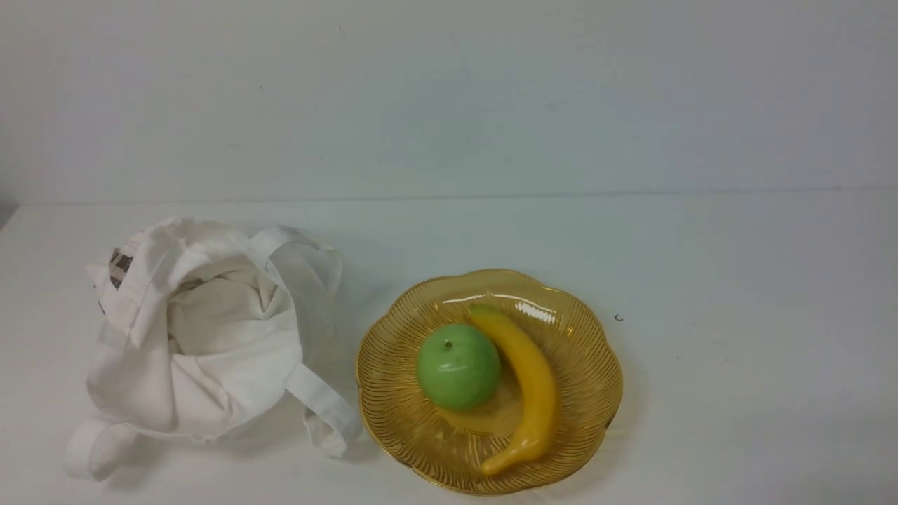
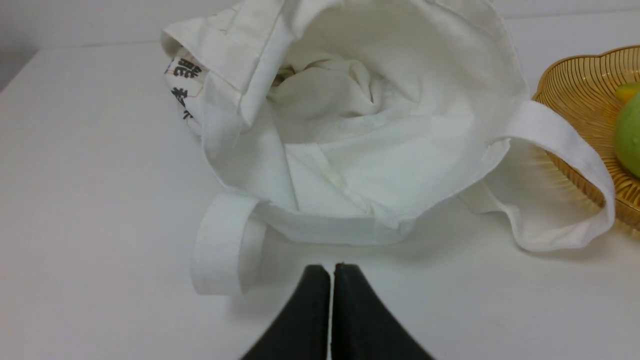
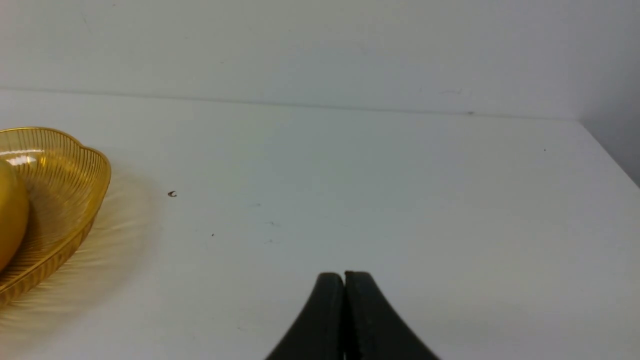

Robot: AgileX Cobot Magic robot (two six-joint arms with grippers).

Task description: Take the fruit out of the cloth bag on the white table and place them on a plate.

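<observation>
Resting on the plate point(image 1: 393, 393), banana point(image 1: 530, 379) at apple's point(image 1: 457, 365) three o'clock; bag point(image 1: 203, 337) print point(image 2: 185, 82) unreadable; left gripper point(image 2: 332, 270) and right gripper point(image 3: 344, 277) pressed together.

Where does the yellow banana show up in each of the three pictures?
Front view: the banana lies curved on the plate, just right of the green apple.
Left wrist view: only its tip peeks in at the picture's edge, above the apple.
Right wrist view: a yellow sliver at the picture's edge.
Shared landmark: the amber plate.
</observation>
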